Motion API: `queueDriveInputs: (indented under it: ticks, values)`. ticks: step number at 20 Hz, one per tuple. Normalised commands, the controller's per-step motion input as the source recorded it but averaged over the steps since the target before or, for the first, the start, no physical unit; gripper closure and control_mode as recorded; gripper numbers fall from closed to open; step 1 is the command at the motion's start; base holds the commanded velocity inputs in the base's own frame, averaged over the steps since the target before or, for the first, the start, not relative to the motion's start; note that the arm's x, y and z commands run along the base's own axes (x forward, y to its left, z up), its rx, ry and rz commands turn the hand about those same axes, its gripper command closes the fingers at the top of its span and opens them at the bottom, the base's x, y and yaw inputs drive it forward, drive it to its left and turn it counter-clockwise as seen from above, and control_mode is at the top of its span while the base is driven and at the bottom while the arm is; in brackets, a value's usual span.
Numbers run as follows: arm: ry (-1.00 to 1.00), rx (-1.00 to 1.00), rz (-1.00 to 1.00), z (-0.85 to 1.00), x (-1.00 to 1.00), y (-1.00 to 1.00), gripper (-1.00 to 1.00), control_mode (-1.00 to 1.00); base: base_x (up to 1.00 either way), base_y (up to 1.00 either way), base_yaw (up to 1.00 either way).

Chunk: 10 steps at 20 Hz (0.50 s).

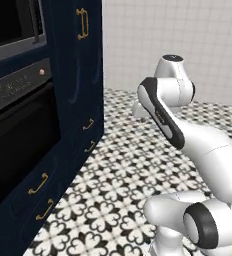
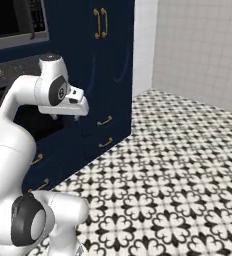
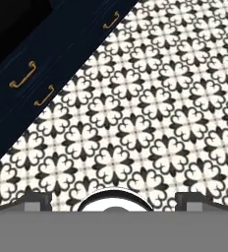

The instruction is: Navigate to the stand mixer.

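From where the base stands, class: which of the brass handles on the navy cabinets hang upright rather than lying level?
The paired brass handles on the tall upper cabinet door hang upright. The drawer pulls lower down all lie level.

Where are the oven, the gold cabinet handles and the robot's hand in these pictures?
oven (image 1: 18, 145): left base view, on its dark glass door.
gold cabinet handles (image 2: 100, 23): right base view, on the upper door pair.
gripper (image 2: 65, 117): right base view, beneath the white hand.

Navy oven cabinet, patterned floor
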Motion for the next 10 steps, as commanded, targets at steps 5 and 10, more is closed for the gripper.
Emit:
queueDriveInputs:
  ticks: [5, 10]
  values:
    - [0.0, 0.0, 0.0, 0.0, 0.0, 0.0, -1.0, 1.0, -0.15, -0.21, -0.65]
    - [0.0, 0.0, 0.0, 0.0, 0.0, 0.0, -1.0, 1.0, -0.3, -0.09, -0.62]
